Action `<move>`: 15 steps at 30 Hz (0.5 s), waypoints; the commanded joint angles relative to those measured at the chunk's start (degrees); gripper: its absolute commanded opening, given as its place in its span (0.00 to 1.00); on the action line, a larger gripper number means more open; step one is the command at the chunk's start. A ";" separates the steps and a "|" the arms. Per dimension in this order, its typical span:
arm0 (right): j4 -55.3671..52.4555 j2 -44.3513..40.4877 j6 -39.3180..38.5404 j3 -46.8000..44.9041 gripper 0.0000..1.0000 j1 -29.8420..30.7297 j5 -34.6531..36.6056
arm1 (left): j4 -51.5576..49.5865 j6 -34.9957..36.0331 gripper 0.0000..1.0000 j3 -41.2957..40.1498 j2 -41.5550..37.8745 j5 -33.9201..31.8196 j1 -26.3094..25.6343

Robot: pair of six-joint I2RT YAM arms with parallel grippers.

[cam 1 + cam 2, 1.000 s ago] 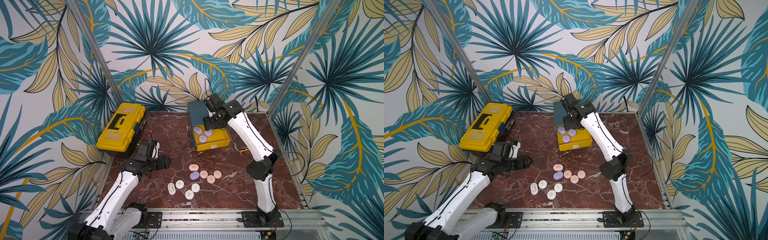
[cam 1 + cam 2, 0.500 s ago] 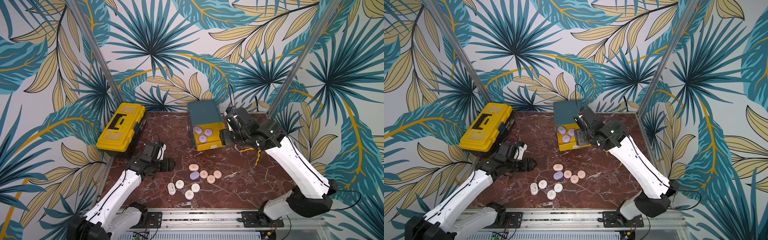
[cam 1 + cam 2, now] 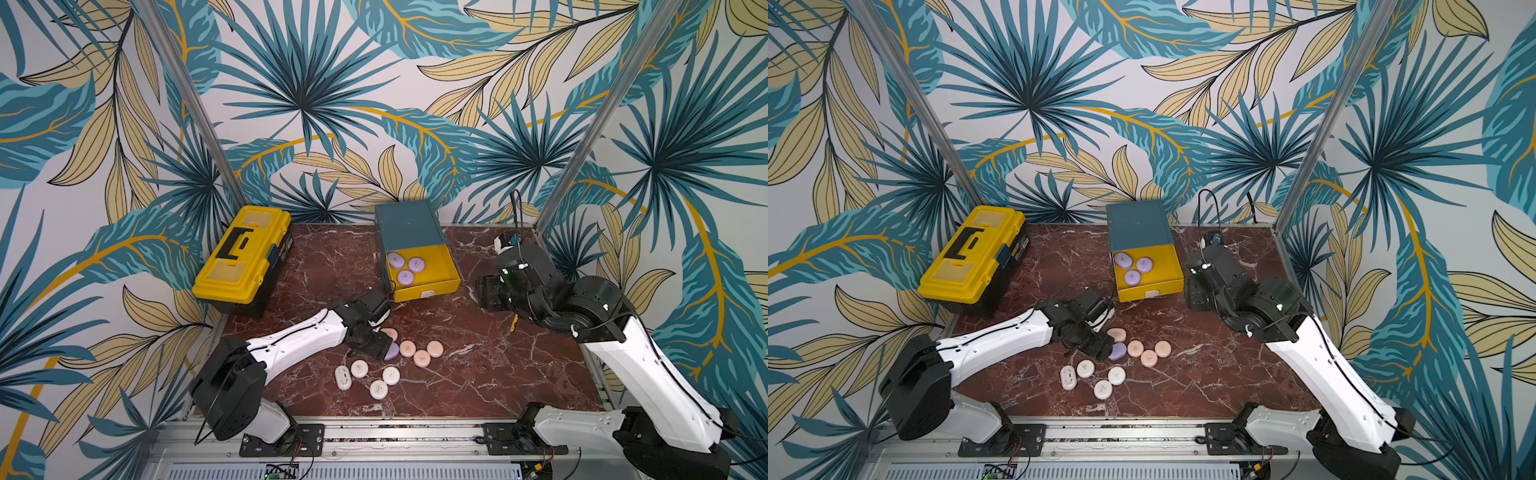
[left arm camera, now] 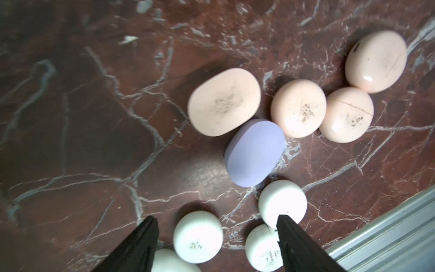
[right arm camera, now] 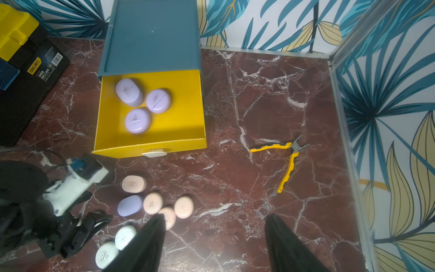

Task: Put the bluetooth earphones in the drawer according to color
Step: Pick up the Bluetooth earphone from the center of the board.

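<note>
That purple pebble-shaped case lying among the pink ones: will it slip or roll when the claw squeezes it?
The lilac case looks smooth and rounded, so it could squirt out of a pinch. It lies on its broad side, so sliding on the marble table seems likelier than rolling. It sits against a peach case, which may get nudged.

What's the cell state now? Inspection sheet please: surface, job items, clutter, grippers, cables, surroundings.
Surface: red marble tabletop, no spills seen.
Job's things: teal cabinet at the back, yellow top drawer pulled out with three lilac cases inside; on the table one lilac case, four peach cases, four white cases.
Clutter: closed yellow toolbox back left; yellow-handled pliers lying near the right arm.
Grippers: left gripper open over the loose cases, holding nothing; right gripper open, empty, right of the drawer.
Cables: black cable looping up from the right wrist, off the table.
Surroundings: leaf-print walls, aluminium posts at the back corners.
</note>
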 commanded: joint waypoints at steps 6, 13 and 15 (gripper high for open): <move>-1.25 -1.59 1.45 -2.21 0.72 -0.24 2.30 | 5.39 -1.01 0.79 4.09 6.20 -4.76 -4.91; -1.46 -1.28 1.28 -2.12 0.72 -0.27 2.50 | 11.21 -3.07 0.74 0.38 6.56 -5.52 -5.08; -1.48 -1.25 1.34 -2.12 0.72 -0.26 2.33 | 11.71 -3.23 0.73 -0.16 7.04 -5.48 -5.15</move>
